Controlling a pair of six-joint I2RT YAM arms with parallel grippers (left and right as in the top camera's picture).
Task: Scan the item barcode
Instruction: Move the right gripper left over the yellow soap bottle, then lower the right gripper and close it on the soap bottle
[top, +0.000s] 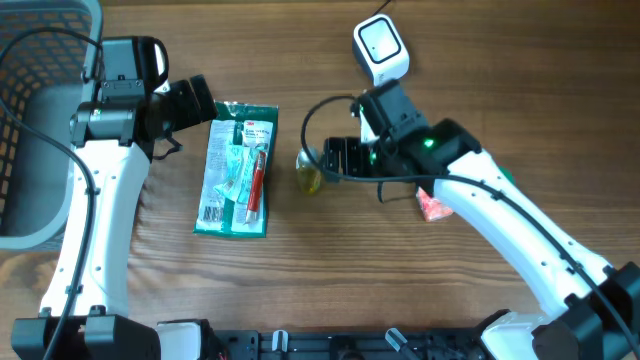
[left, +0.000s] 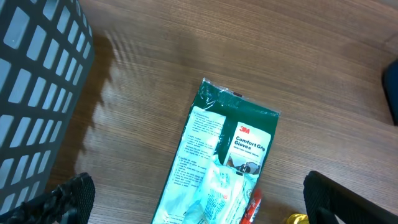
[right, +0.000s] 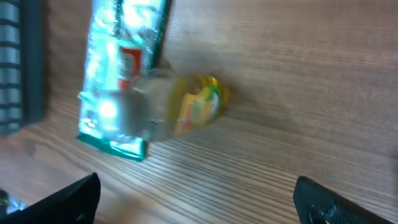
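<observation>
The left gripper (top: 198, 100) stands with its jaws wide apart and holds nothing; it hovers just beside the top left corner of a flat green and clear plastic packet of 3M Comfort Grip gloves (top: 237, 170), which lies face up on the brown wooden table (top: 330, 270) between the two arms. In the left wrist view both black fingers (left: 68, 198) flank the packet without touching it. The right gripper (top: 332, 160) is likewise spread open and empty, positioned over a small clear plastic bottle with a yellow label (right: 186, 111), which stands upright just right of the packet. A white handheld scanner (top: 381, 46) rests at the far edge. A grey mesh basket (top: 30, 120) sits at the left. A small red item (top: 436, 207) lies partly under the right arm.
</observation>
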